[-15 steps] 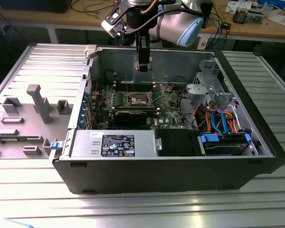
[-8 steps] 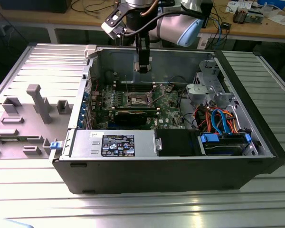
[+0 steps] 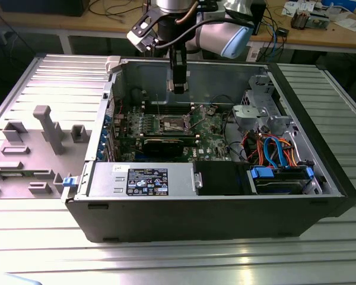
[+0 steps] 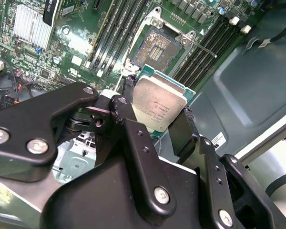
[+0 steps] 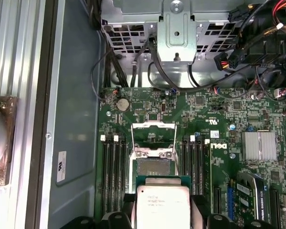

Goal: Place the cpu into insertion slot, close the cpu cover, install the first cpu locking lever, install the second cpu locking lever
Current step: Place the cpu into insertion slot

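Right now your claw (image 4: 158,113) is clamped on the cpu (image 4: 159,106). One black finger (image 4: 181,131) presses on each of two opposite edges, and the chip's silver-grey top faces the camera in the second wrist view. The claw hangs inside the open computer case (image 3: 196,221), which sits on the ribbed metal worktop (image 3: 166,261). It holds the chip above the green motherboard (image 5: 219,124), clear of it. In both wrist views the insertion slot (image 5: 152,167) lies bare just beyond the chip, flanked by long black memory slots (image 5: 114,171). The cpu cover (image 5: 152,125) is swung back off the slot, on the side away from the chip.
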Controlling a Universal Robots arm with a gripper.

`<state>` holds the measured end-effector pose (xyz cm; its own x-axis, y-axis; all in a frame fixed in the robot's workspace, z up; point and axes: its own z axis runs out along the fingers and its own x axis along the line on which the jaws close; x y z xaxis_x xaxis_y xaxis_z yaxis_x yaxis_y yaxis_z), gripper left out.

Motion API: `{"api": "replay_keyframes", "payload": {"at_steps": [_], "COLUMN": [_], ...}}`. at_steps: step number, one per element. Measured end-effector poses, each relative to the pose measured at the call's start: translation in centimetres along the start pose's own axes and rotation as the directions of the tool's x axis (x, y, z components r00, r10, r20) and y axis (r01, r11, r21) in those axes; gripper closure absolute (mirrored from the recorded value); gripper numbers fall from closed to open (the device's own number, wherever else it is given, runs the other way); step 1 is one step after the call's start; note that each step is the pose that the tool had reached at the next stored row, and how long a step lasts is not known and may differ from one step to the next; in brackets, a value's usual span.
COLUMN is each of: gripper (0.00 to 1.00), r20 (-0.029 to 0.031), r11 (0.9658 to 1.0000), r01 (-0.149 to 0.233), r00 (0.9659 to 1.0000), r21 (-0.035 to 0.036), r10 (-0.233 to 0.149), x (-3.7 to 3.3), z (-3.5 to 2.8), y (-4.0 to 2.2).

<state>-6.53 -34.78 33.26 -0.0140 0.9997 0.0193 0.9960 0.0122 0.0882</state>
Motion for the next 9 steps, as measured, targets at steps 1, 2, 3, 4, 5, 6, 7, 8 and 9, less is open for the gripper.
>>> {"api": "replay_keyframes", "payload": {"at_steps": [1,2,3,4,5,6,7,8,9], "gripper": [0.46,0.46,0.46,0.46,0.46,0.46,0.46,0.46,0.46], "r20": [0.0,0.0001,0.0,-0.0001,-0.0001,0.0,0.0,0.0,0.0001], "r11": [1.0,1.0,1.0,1.0,1.0,1.0,1.0,1.0,1.0], "r01": [0.0,0.0,0.0,0.0,0.0,0.0,0.0,0.0,0.0], "r00": [1.0,1.0,1.0,1.0,1.0,1.0,1.0,1.0,1.0], "r21": [0.0,0.0,0.0,-0.0002,-0.0001,-0.0002,-0.0002,-0.0002,-0.0002], "r10": [0.0,0.0,0.0,0.0,0.0,0.0,0.0,0.0,0.0], "x": [-0.01,-0.01,-0.01,-0.01,-0.02,-0.02,-0.02,-0.02,-0.03], "z": [0.2,0.36,0.49,0.68,0.82,0.93,1.02,1.26,1.36], "y": [-0.02,-0.03,-0.04,-0.06,-0.07,-0.08,-0.09,-0.11,-0.12]}}
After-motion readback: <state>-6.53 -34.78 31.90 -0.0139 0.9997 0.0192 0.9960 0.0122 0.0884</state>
